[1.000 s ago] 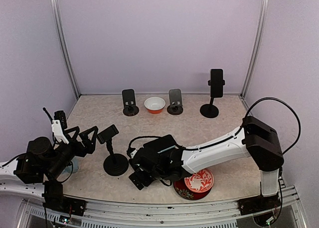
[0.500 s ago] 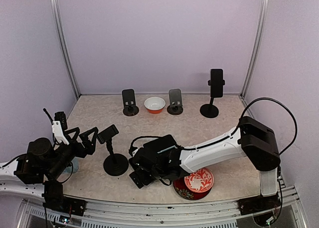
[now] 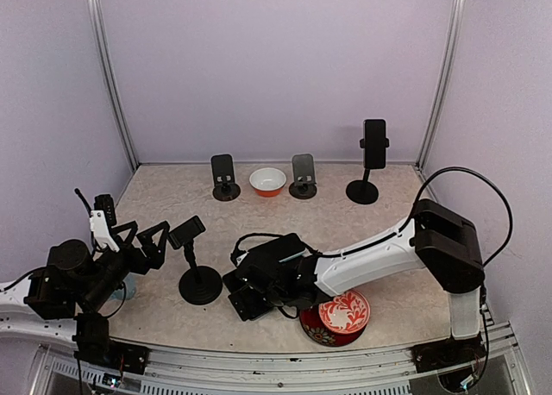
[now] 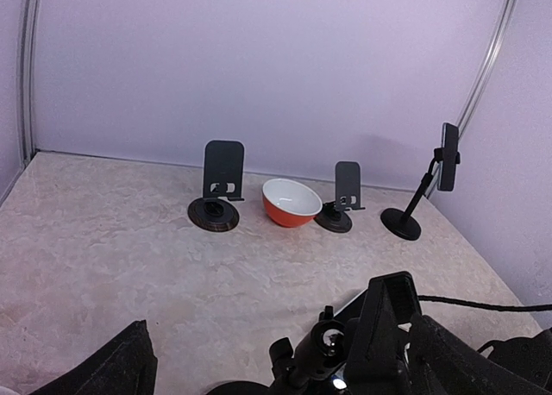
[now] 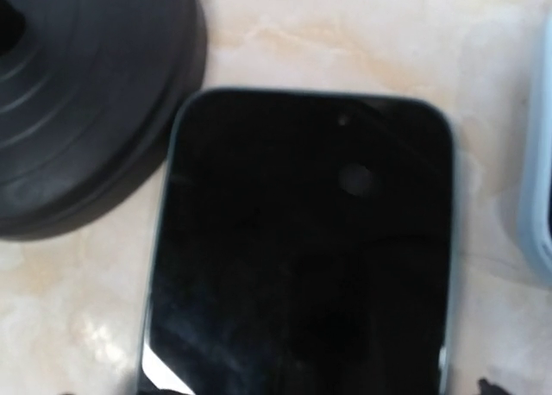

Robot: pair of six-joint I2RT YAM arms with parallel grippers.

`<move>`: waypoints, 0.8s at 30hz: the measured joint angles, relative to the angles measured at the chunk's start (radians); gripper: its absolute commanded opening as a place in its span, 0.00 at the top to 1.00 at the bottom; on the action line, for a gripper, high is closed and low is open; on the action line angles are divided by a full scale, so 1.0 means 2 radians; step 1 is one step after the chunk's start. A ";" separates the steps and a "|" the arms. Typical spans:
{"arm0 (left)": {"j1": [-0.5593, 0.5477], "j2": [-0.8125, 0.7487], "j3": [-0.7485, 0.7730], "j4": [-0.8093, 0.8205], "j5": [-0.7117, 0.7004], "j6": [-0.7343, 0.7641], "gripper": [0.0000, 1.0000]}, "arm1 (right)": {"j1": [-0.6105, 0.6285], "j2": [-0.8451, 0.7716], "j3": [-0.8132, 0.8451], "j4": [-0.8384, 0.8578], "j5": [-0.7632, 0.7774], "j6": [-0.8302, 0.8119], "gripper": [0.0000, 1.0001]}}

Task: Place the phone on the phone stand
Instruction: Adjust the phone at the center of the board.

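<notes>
A black phone (image 5: 302, 248) lies flat, screen up, on the table beside the round black base (image 5: 78, 110) of a phone stand. In the top view the stand (image 3: 191, 255) rises from its base (image 3: 201, 285) to a tilted clamp head (image 3: 187, 232). My right gripper (image 3: 250, 300) hangs low right over the phone, which hides most of it there. Only dark tips show at the bottom corners of the right wrist view, either side of the phone, and they look spread. My left gripper (image 3: 144, 240) is open, its fingers (image 4: 390, 326) beside the stand's head.
At the back stand two small black stands (image 3: 224, 178) (image 3: 303, 176), an orange bowl (image 3: 268, 181) and a tall stand holding another phone (image 3: 373, 145). A red patterned plate (image 3: 343, 316) lies under my right arm. A pale blue edge (image 5: 539, 197) shows right of the phone.
My right gripper has shifted slightly right and farther from the table's near edge, staying low over the phone. The left arm and the stand have not moved.
</notes>
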 measured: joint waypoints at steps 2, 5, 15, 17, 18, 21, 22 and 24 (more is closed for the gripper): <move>0.000 0.000 0.000 0.000 0.000 0.000 0.01 | 0.000 0.007 0.014 -0.012 -0.002 -0.002 0.05; 0.000 0.000 0.000 0.000 0.000 0.000 0.01 | 0.000 0.025 0.042 -0.026 -0.001 -0.008 0.07; 0.000 -0.001 0.000 0.000 0.000 0.000 0.01 | 0.001 0.043 0.071 -0.045 0.009 -0.022 0.23; 0.000 -0.001 0.000 0.000 0.000 0.000 0.01 | 0.001 0.042 0.067 -0.038 0.008 -0.022 0.25; 0.000 -0.001 0.000 0.000 0.000 0.000 0.01 | 0.001 0.041 0.066 -0.035 0.008 -0.022 0.25; 0.000 -0.001 0.000 0.000 0.000 0.000 0.01 | 0.000 0.038 0.057 -0.023 0.005 -0.020 0.26; 0.000 -0.001 0.000 0.000 0.000 0.000 0.01 | -0.001 0.036 0.054 -0.019 0.004 -0.021 0.26; 0.000 -0.002 0.000 0.000 0.000 0.000 0.01 | -0.001 0.034 0.050 -0.013 0.002 -0.021 0.26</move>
